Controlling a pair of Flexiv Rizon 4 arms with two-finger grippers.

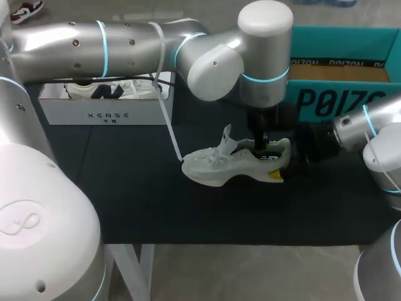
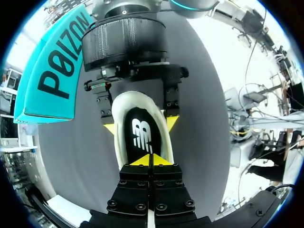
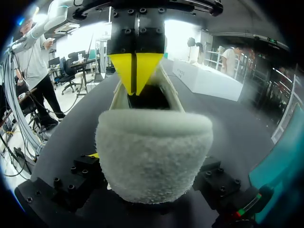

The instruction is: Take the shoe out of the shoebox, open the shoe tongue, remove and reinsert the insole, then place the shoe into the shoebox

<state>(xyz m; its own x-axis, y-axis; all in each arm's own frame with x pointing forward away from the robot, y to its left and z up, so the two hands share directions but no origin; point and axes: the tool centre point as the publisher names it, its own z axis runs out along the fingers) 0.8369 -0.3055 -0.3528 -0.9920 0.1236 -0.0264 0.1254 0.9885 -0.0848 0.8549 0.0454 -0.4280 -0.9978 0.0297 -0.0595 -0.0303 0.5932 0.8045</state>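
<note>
A white shoe lies on the dark mat with its toe to the left and its tongue standing up. My right gripper comes in from the right and is shut on the shoe's fuzzy heel. Its yellow tips touch both sides of the heel in the left wrist view. My left gripper points straight down into the shoe's opening. Its tips are shut, moving above the black insole. The teal shoebox stands open at the back right.
A white box holding another shoe stands at the back left. The dark mat stretches bare in front of and to the left of the shoe. The teal box wall is close beside both grippers.
</note>
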